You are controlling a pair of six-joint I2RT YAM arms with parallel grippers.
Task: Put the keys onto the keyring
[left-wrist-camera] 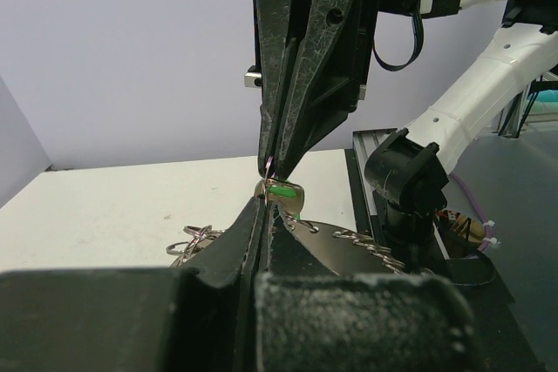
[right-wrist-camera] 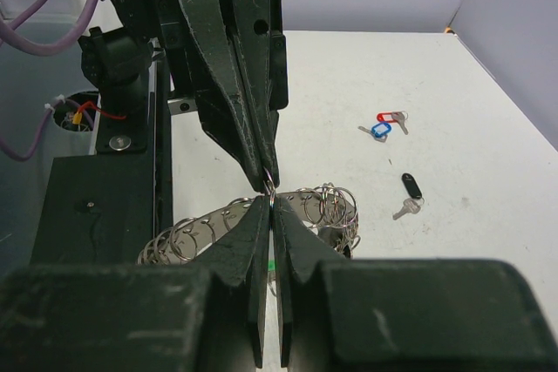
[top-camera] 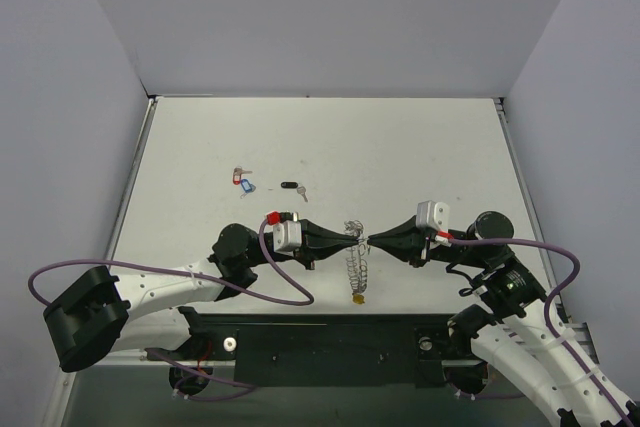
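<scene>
My two grippers meet tip to tip above the table's near middle. The left gripper is shut, and the keyring hangs from its tip with its yellow tag lowest. In the left wrist view the keyring's band starts right at the left gripper. The right gripper is shut on the small ring of a green key, pressed against the left fingertips. The keyring's loops fan out behind. Red and blue keys and a black key lie on the table.
The loose keys lie on the white table left of centre, beyond the left arm. Grey walls close in the far and side edges. A black base rail runs along the near edge.
</scene>
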